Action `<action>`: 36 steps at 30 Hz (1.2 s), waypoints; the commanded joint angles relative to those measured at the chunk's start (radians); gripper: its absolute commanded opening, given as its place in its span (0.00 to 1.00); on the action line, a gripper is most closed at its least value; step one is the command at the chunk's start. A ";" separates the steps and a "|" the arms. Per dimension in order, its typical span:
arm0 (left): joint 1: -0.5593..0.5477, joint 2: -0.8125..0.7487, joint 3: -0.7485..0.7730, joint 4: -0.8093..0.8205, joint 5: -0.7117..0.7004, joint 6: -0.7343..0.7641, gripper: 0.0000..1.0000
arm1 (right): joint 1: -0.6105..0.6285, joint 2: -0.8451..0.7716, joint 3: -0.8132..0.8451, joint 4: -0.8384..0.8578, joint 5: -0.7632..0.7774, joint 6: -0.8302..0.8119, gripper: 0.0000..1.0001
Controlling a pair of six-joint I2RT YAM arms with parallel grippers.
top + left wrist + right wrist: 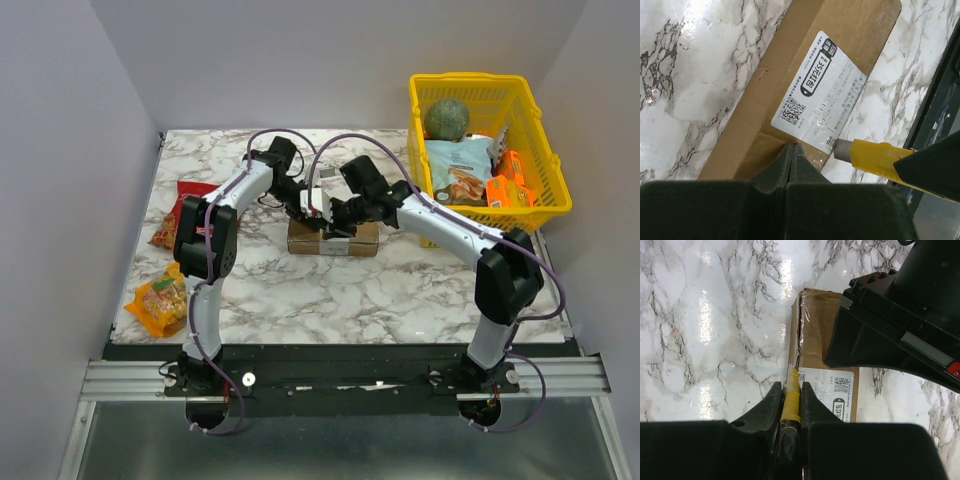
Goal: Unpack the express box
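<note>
There is one express box (pixel 362 242), a long brown carton lying flat near the middle of the table (pixel 330 295), with a single white label (pixel 817 90) on its top face. Two arms meet over it. The left gripper (pixel 790 147) has its fingers pressed together with nothing between them, their tips resting on the cardboard just beside the label. The right gripper (pixel 791 387) is clamped on one yellow utility knife (pixel 875 154), whose front end sits at the taped seam along the box's long edge; the tape there looks split, though glare makes that hard to judge. Two snack bags lie loose on the left side of the table, one red (pixel 172 215) and one orange (pixel 160 300). One yellow basket (pixel 470 78) stands at the far right corner, holding one round green thing (pixel 446 118), one pale-blue bag (pixel 458 160) and what seem to be two orange packets (pixel 508 185). The tabletop is glossy white marble pattern with grey veins. Plain pale walls (pixel 330 60) close in three sides, and a metal rail (pixel 350 378) runs along the near edge.
</note>
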 commanded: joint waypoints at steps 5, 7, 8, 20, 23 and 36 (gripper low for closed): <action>-0.013 0.157 0.060 0.037 -0.233 0.084 0.00 | 0.040 0.110 0.072 -0.178 -0.008 0.064 0.00; -0.015 0.134 0.072 0.033 -0.206 0.073 0.00 | 0.058 0.150 0.105 -0.157 0.001 0.113 0.00; -0.015 0.121 0.068 0.033 -0.181 0.063 0.00 | 0.072 0.163 0.119 -0.143 0.002 0.140 0.00; -0.015 -0.024 -0.124 -0.017 -0.011 0.032 0.00 | 0.137 0.181 0.160 -0.005 0.130 0.334 0.00; -0.013 -0.036 -0.141 -0.026 0.006 0.024 0.00 | 0.136 0.170 0.149 0.021 0.192 0.370 0.01; -0.003 -0.059 -0.121 -0.159 0.144 0.072 0.00 | 0.133 0.111 0.076 0.098 0.354 0.489 0.00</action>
